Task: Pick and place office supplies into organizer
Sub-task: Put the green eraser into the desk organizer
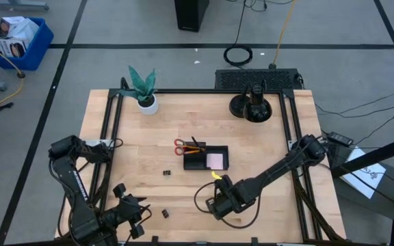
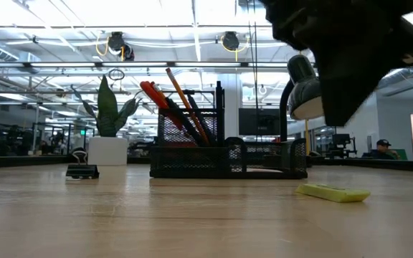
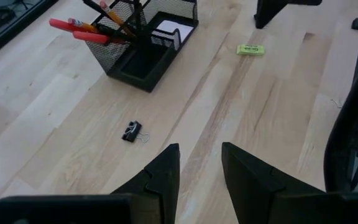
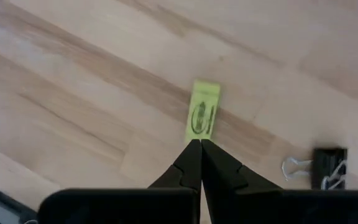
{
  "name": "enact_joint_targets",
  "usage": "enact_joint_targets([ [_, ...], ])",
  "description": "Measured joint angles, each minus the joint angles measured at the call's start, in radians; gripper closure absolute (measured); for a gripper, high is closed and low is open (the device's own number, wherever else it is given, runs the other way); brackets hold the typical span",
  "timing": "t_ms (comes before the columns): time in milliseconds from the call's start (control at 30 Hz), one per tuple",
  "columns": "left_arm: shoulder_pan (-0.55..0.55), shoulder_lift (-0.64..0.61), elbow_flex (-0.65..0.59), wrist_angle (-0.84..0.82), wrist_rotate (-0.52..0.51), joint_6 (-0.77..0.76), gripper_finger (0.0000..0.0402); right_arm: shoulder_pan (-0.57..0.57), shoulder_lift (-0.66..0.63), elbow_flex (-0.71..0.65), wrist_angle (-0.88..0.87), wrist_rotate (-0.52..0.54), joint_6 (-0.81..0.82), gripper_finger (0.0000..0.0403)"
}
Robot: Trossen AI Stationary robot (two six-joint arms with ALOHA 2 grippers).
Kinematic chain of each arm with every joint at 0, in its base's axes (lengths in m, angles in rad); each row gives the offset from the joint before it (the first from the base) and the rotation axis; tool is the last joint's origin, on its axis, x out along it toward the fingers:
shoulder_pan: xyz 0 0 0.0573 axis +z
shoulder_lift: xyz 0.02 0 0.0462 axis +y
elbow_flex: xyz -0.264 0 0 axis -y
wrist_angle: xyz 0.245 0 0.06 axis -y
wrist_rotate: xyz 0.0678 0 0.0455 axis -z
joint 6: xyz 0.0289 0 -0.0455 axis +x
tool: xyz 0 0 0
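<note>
**Right claw poised over a yellow-green eraser, just outside the organizer**

Seen from above, a wooden table (image 1: 149, 164) filled the middle of the frame. Two dark arms reached in from the lower left and lower right.

At the table's center sat the black mesh organizer (image 1: 207, 158), with red scissors (image 1: 180, 146), pencils and a pink note pad already inside.

The right claw (image 1: 219, 198) hung in the lower middle of the frame, its fingers pressed together and holding nothing. The yellow-green eraser (image 1: 216, 175) lay flat on the wood just above it in the frame, between the claw and the organizer. In the right wrist view the eraser (image 4: 203, 117) lay directly ahead of the closed tips, its long axis roughly in line with them.

The right arm was clearly the nearer one. It would likely have to open before grasping.

The left claw (image 1: 130, 213) waited at lower left, fingers apart and empty. A binder clip (image 1: 164, 214) lay beside it and another clip (image 1: 167, 173) left of the organizer.
</note>
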Motion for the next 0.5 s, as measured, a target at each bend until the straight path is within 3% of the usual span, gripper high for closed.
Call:
enact_joint_targets([
  [233, 0.000, 0.000, 0.000, -0.009, 0.000, 0.000, 0.0277, -0.014, 0.000, -0.023, 0.094, -0.045, -0.026, 0.0392],
  [500, 0.000, 0.000, 0.000, -0.011, -0.001, 0.000, 0.0277, -0.043, -0.001, -0.023, 0.105, -0.076, -0.072, 0.0326],
])
